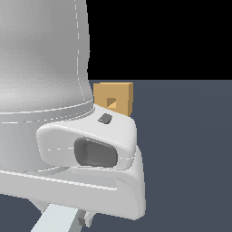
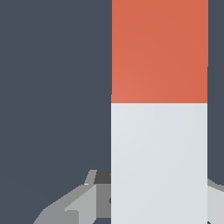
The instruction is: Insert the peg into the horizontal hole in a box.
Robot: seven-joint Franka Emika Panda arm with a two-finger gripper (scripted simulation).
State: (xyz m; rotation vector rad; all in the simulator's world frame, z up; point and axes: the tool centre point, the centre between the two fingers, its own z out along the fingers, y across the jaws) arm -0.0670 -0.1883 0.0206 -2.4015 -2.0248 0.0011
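Observation:
The peg fills the middle of the wrist view, with its orange-red end (image 2: 159, 50) leading and its light grey-white length (image 2: 159, 162) running back between my fingers. My gripper (image 2: 159, 199) is shut on the peg's white part, one grey finger (image 2: 83, 199) pressed to each side. In the exterior view the arm hides most of this; only a pale stretch of the peg (image 1: 54, 219) and a finger (image 1: 86, 219) show at the bottom edge. The tan box (image 1: 114, 97) stands behind the arm, its small square hole (image 1: 111, 103) facing the camera. The box is not in the wrist view.
The large white arm body (image 1: 45, 90) fills the exterior view's left and covers part of the box's lower left corner. The dark grey-blue floor (image 1: 190, 158) stretches across the exterior view's right.

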